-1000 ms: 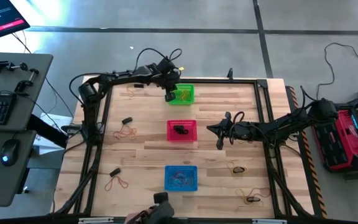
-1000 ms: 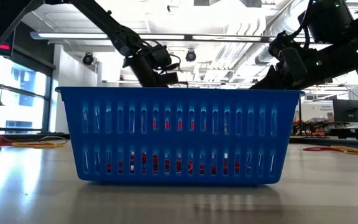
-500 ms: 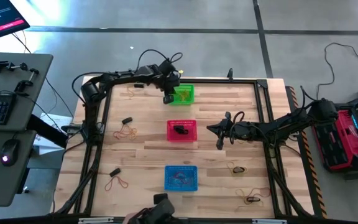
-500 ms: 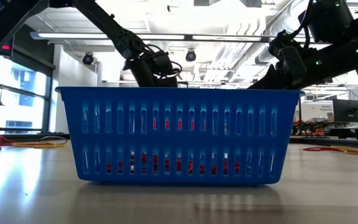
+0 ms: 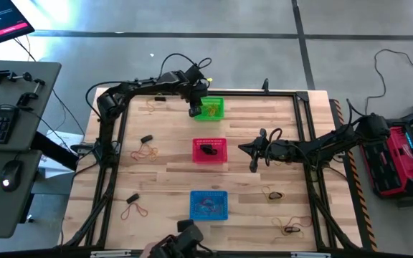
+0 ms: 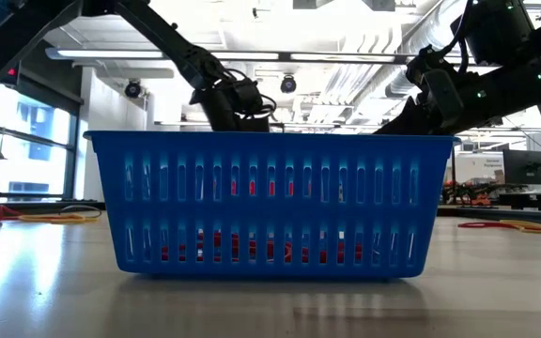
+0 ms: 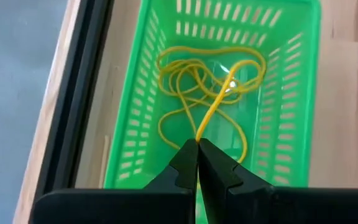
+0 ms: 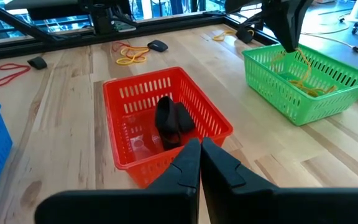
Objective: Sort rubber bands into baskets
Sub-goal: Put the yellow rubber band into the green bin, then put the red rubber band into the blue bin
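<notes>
Rubber bands (image 7: 211,87) that are yellow lie in a loose pile inside the green basket (image 5: 210,109), at the far side of the wooden counter (image 5: 171,168). The left end effector (image 7: 197,149) hangs over this basket at its left edge. Its two fingers are pressed tight together, and they pinch one yellow band that hangs down from the tips into the pile.

The red basket (image 5: 210,150) sits in the middle of the counter, with the green one behind it and the blue basket (image 5: 209,204) in front. Something black (image 8: 171,121) lies in the red basket. The blue basket has red bands in it, seen through its slots in the low view.

The right end effector (image 8: 200,152) is just to the right of the red basket. Its fingers are closed too, and they hold nothing.

More bands lie loose on the counter. On the left side there are yellow ones (image 5: 148,152) next to a small black piece (image 5: 146,139), and red ones (image 5: 135,210) near the front. On the right side, near the front, there are a few more bands (image 5: 272,194).
</notes>
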You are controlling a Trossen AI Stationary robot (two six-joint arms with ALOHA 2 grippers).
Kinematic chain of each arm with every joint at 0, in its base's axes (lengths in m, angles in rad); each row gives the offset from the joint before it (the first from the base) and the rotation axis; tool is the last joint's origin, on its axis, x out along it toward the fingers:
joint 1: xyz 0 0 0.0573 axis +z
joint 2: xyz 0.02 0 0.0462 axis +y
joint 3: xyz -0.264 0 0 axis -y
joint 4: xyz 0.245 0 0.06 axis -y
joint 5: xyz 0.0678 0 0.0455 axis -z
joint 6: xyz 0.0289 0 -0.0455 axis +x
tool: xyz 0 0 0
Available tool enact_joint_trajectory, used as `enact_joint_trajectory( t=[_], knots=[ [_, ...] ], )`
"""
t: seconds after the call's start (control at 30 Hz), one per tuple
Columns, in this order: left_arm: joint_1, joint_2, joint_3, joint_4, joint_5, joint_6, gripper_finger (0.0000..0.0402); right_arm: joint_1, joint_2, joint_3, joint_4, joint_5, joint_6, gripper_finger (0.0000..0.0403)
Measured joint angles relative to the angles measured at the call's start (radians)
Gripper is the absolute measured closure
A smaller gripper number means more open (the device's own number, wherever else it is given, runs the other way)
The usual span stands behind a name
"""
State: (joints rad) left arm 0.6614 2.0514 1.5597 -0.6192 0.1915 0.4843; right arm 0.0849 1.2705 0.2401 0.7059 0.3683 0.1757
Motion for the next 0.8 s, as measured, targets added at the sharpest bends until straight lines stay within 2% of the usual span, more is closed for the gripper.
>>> enact_joint_trajectory(
  t=[0.17,0.3,0.7,0.8],
  knots=[
    [0.0,0.0,0.0,-0.012,-0.01,0.009,0.0401,0.0,0.0,0.0,0.001,0.0,0.001,0.0403],
    [-0.013,0.0,0.0,-0.014,-0.061,0.032,0.039,0.0,0.0,0.0,0.001,0.0,0.0,0.0403],
    [-0.029,0.0,0.0,-0.023,-0.076,0.043,0.0308,0.0,0.0,0.0,0.001,0.0,0.002,0.0403],
    [-0.034,-0.003,0.0,-0.035,-0.121,0.041,0.0296,0.0,0.0,0.0,-0.007,0.0,0.007,0.0403]
  ],
)
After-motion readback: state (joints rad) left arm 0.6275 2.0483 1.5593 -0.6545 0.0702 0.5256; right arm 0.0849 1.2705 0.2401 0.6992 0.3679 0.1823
